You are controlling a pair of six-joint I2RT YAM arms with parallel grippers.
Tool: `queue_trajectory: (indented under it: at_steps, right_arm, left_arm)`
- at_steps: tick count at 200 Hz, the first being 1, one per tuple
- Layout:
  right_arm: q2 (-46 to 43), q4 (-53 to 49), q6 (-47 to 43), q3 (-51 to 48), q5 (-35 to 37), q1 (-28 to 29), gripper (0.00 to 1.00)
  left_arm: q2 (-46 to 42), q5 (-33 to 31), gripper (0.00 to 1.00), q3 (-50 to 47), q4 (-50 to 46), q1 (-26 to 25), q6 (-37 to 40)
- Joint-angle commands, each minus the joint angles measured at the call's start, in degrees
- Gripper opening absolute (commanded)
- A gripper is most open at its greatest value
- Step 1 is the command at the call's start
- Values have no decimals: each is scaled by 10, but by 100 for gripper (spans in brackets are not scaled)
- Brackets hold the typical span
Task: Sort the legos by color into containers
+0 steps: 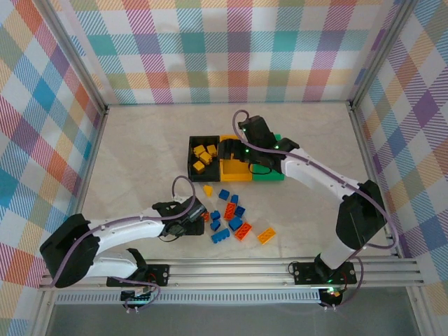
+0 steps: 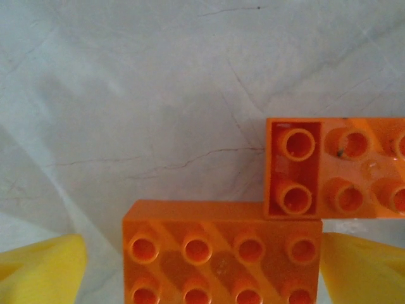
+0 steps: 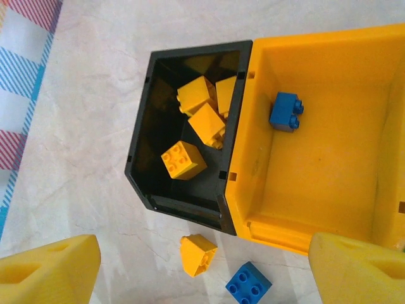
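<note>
Legos (image 1: 224, 194) are scattered beside the left claw (image 2: 202, 272), which is opened around an orange brick (image 2: 221, 247). Below the right claw (image 3: 202, 266), also released, yellow bricks (image 3: 183, 160) are seen in the black bin (image 3: 136, 158), one blue brick (image 3: 286, 112) in the yellow bin (image 3: 329, 177).

Bare table (image 1: 133, 154) is lying open to the left and far side. The right arm (image 1: 315, 175) is hanging over the yellow-orange bin (image 3: 329, 164) and green bin (image 1: 269, 175), while loose legos (image 1: 224, 194) are crowding the near middle.
</note>
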Motion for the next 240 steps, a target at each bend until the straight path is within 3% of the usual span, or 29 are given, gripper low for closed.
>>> queue_trajectory:
  at_steps: [1, 31, 57, 112, 186, 240]
  right_arm:
    - [-22, 7, 8, -7, 8, -3, 86]
    - [-32, 6, 13, -17, 11, -5, 86]
    - [-41, 3, 19, -22, 11, -9, 86]
    - [-120, -28, 49, -111, 57, -33, 86]
    - [-252, -95, 104, -298, 87, -74, 86]
    - [-313, -103, 114, -360, 83, -77, 86]
  left_arm:
    - [16, -3, 85, -2, 24, 5, 15]
    - [9, 0, 67, -6, 14, 4, 15]
    - [-25, -1, 59, 1, -15, 5, 16]
    - [-60, -18, 52, 144, -77, 6, 64]
    - [242, 51, 49, 455, 16, 41, 154]
    - [463, 77, 48, 767, -52, 42, 190]
